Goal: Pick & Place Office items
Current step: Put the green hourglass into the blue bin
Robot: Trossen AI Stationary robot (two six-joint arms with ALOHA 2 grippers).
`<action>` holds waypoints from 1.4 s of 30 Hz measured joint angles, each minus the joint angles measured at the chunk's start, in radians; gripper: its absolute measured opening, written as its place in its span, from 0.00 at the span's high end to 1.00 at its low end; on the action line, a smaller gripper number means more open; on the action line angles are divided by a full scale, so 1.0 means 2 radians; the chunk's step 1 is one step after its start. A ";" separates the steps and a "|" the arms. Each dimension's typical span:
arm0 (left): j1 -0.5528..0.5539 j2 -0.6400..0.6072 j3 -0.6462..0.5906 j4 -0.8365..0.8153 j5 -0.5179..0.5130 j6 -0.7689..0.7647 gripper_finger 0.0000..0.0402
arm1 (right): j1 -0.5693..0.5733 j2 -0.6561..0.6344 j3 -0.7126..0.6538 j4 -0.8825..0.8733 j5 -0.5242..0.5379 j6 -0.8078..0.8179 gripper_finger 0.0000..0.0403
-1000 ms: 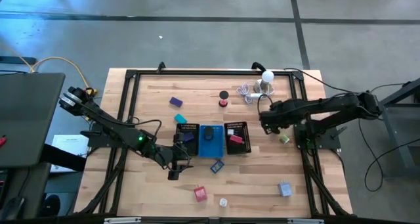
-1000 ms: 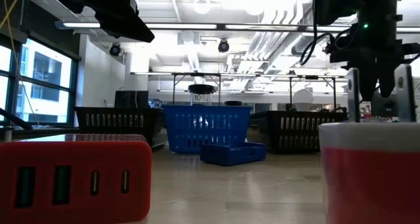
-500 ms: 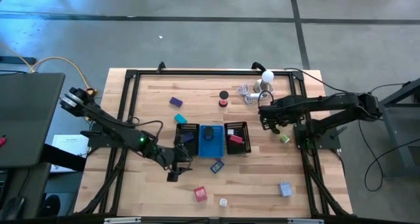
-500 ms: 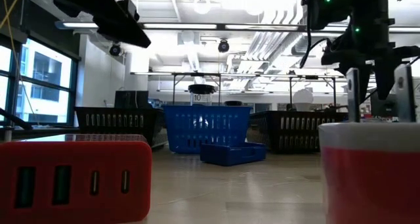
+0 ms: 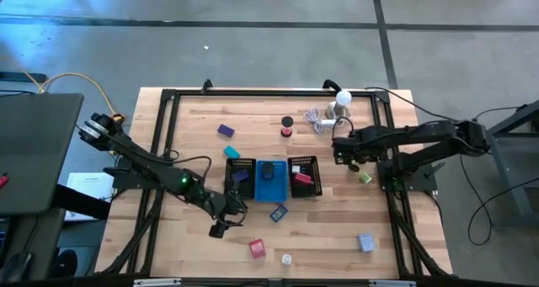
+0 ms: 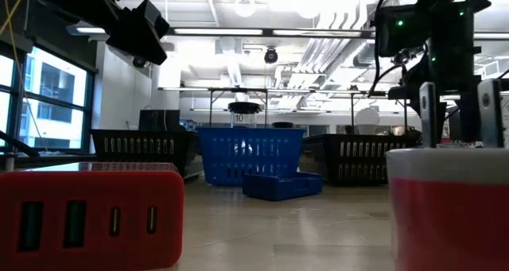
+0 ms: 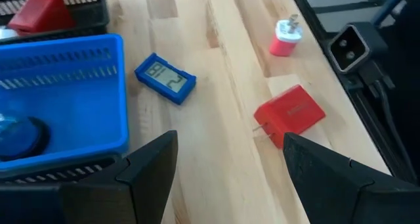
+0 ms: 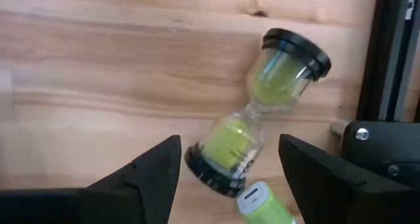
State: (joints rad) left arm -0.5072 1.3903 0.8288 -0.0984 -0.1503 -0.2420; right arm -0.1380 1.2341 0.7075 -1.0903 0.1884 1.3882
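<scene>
My left gripper (image 7: 230,178) hangs open above the wood near the table's front (image 5: 221,228). Ahead of it lie a blue block (image 7: 165,77), a red block (image 7: 289,113) and a pink-and-white plug (image 7: 287,39). My right gripper (image 8: 226,178) is open at the right side (image 5: 341,155) and points down over a green hourglass (image 8: 262,112) that lies on its side. A small green-and-white item (image 8: 261,201) lies beside the hourglass. A purple block (image 5: 226,130), a teal block (image 5: 230,151), a black disc (image 5: 287,121) and a grey block (image 5: 365,241) lie scattered.
Three trays stand in a row mid-table: black mesh (image 5: 240,163), blue (image 5: 258,182), black mesh (image 5: 305,162). A white bulb (image 5: 343,98) with coiled cable (image 5: 320,119) sits at the far edge. A black frame rail (image 8: 394,53) runs close beside the hourglass.
My right gripper has come down toward the hourglass and rolled about its own axis, staying open. My left gripper has turned a little toward the table's near edge, still open. No object has moved.
</scene>
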 joint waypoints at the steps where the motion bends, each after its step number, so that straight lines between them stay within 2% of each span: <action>1: 0.000 0.000 0.000 0.000 0.001 0.001 0.33 | -0.005 0.000 -0.001 0.000 -0.003 0.002 0.39; 9: 0.000 0.000 0.000 -0.005 0.001 0.010 0.33 | -0.013 0.000 -0.025 -0.003 -0.013 0.025 0.39; 17: 0.000 0.000 0.000 -0.004 0.001 0.018 0.33 | -0.041 0.000 -0.075 0.089 -0.015 0.010 0.39; 21: 0.000 0.000 0.000 -0.004 0.001 0.018 0.33 | -0.056 0.000 -0.100 0.131 -0.015 -0.018 0.44; 28: 0.000 0.000 0.000 -0.004 0.000 0.020 0.33 | -0.063 0.000 -0.110 0.150 0.017 -0.070 0.64; 42: 0.000 0.000 0.000 -0.005 0.000 0.014 0.33 | -0.054 0.000 -0.110 0.160 0.037 -0.130 0.64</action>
State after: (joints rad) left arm -0.5074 1.3903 0.8284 -0.1078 -0.1509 -0.2146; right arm -0.2453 1.2339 0.4877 -0.7700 0.2628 1.1273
